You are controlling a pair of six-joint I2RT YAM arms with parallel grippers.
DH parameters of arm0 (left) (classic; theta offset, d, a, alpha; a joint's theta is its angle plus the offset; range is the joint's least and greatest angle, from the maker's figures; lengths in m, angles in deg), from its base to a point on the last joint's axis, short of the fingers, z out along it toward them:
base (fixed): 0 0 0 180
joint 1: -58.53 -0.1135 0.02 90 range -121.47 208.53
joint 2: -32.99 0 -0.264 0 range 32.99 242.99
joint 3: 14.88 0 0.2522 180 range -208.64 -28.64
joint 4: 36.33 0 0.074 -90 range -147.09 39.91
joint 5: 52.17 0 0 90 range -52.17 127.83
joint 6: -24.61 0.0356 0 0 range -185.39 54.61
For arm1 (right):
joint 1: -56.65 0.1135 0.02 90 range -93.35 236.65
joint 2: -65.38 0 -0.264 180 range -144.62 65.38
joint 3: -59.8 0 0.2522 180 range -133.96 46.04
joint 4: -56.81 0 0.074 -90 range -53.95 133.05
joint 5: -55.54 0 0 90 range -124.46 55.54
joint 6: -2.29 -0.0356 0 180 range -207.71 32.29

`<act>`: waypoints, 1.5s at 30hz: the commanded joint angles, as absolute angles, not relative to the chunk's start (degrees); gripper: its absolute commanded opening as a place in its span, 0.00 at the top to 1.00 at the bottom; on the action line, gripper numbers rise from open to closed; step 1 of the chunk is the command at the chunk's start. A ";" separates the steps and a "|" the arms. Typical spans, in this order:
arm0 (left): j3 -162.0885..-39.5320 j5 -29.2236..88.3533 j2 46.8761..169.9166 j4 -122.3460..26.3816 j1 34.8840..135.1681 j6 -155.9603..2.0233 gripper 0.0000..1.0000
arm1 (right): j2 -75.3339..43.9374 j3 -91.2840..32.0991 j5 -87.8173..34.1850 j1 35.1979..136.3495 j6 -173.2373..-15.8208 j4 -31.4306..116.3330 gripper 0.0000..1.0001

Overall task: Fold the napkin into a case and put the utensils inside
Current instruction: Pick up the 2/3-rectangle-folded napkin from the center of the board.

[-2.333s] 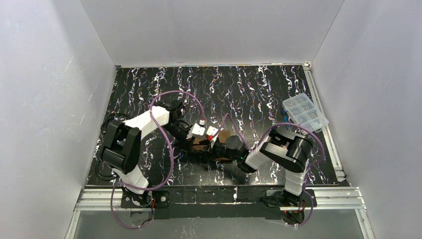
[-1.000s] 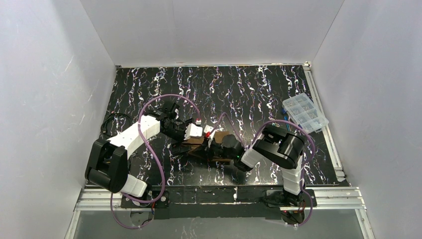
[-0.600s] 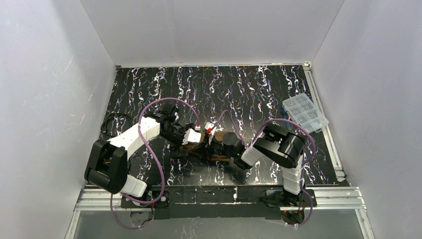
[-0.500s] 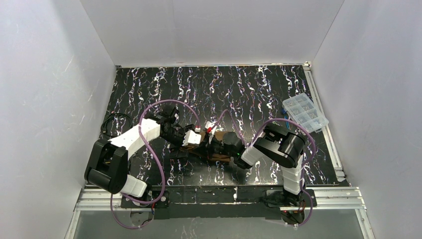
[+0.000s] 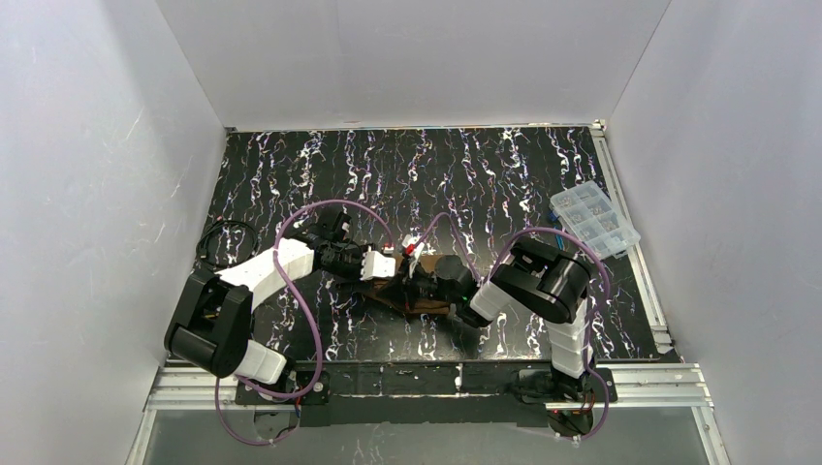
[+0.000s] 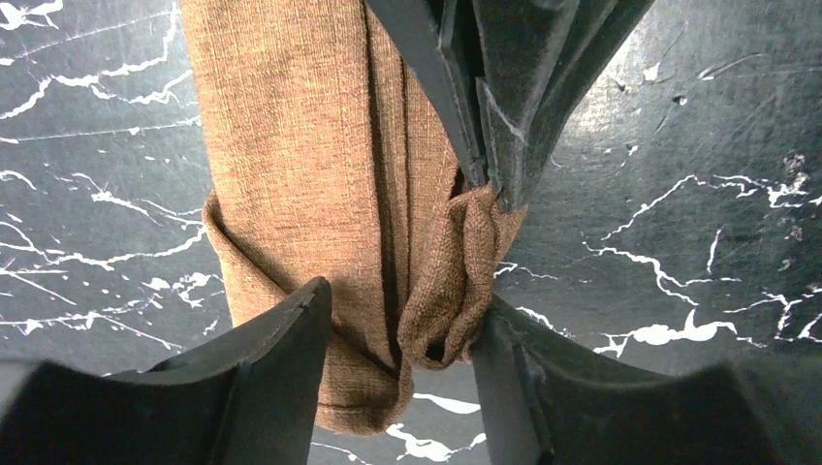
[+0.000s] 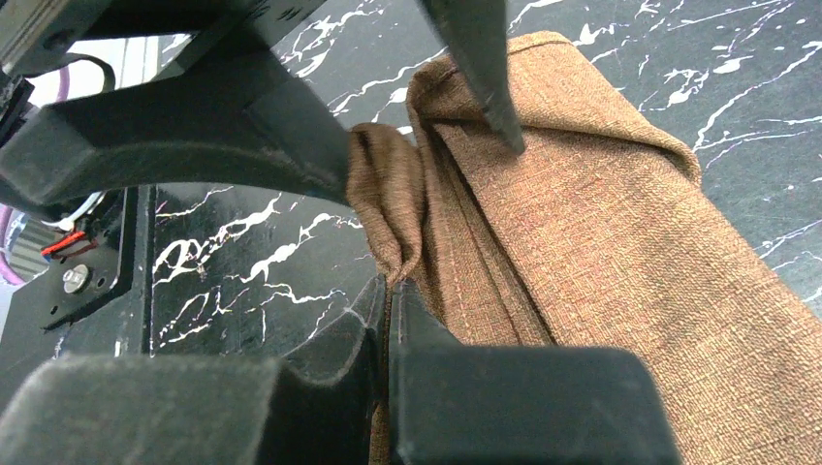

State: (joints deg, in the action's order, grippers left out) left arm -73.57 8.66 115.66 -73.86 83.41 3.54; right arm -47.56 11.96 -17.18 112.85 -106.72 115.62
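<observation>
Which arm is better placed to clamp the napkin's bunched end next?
Left, probably: the left gripper straddles the bunched end of the napkin with jaws apart, while the right gripper is shut on a fold there, holding it.

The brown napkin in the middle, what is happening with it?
The napkin lies folded into a long strip on the table. The jaws of the right arm are shut on a bunched fold at its end. The jaws of the left arm stand apart astride that same end, at or near the cloth.
</observation>
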 commanded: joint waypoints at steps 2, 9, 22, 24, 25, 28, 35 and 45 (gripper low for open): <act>-75.42 8.28 113.72 -75.10 83.58 1.76 0.59 | -47.99 10.84 -15.95 112.48 -108.08 118.56 0.99; -76.06 7.40 113.91 -76.26 83.65 1.20 0.84 | -47.91 10.85 -15.52 112.42 -109.04 119.30 0.99; -76.41 5.40 114.59 -79.90 83.75 2.68 0.96 | -50.54 10.06 -15.67 112.87 -109.10 127.08 0.63; -76.82 5.41 114.86 -80.20 83.75 2.54 0.97 | -50.94 10.06 -16.26 113.43 -107.76 127.98 0.60; -76.99 5.55 115.08 -80.27 83.75 2.35 0.97 | -50.91 10.09 -16.88 113.83 -107.01 128.18 0.57; -77.23 5.40 115.38 -80.49 83.75 2.16 0.98 | -50.51 10.11 -19.00 114.83 -105.15 127.10 0.55; -77.46 5.22 115.61 -80.93 83.75 2.15 0.99 | -50.71 9.85 -24.35 116.18 -103.28 125.52 0.59; -79.28 5.35 115.58 -83.64 83.75 1.40 0.53 | -52.01 9.12 -26.12 116.10 -106.00 124.86 0.94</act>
